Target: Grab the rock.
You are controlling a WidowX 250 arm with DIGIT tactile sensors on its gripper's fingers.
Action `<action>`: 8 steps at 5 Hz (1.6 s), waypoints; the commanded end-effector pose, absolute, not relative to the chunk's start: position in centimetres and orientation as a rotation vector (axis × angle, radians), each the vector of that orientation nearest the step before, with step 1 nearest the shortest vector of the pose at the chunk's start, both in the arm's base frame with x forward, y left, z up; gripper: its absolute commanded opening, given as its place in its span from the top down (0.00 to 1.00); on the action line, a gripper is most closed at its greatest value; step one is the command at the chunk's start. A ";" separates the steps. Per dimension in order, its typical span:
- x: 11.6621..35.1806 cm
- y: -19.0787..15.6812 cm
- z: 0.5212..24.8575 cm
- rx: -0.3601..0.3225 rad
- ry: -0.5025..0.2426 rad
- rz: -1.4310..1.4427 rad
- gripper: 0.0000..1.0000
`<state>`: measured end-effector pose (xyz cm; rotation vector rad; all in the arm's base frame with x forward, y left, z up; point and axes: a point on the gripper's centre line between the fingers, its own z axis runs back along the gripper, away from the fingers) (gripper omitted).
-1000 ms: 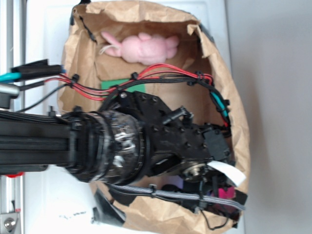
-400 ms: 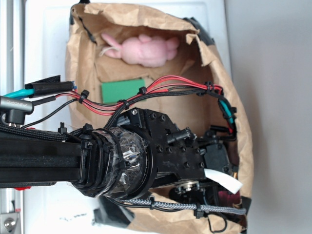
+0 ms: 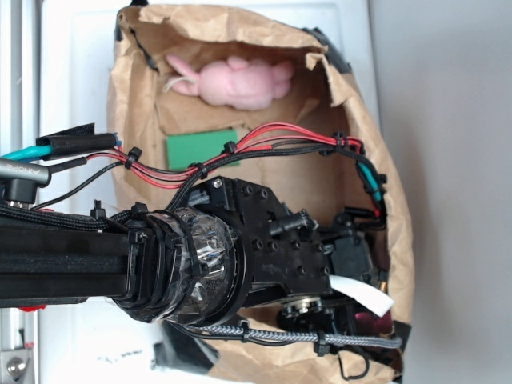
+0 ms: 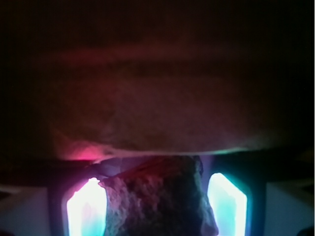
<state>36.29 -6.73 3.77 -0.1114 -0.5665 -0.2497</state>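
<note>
Though dim at the wrist, rock (image 4: 160, 196) seen low, at 6 o'clock, between the glowing fingers (image 4: 86, 206) of the gripper (image 4: 156, 209), seemingly gripped. Probably hard, rough, fairly heavy; best pinched across the flanks.

No text, label, brand, number or sign can be read in either view. The grey metal part (image 3: 20, 170) at the left edge of the exterior view carries faint lettering, too small and blurred to make out. The white tag (image 3: 364, 294) on the arm is blank.
</note>
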 end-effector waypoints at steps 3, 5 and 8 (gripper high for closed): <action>35.4 0.6 12.5 -0.300 -0.536 -0.124 1.00; 32.9 2.2 15.1 -0.291 -0.464 -0.092 1.00; 29.2 2.7 18.2 -0.057 -0.305 -0.037 1.00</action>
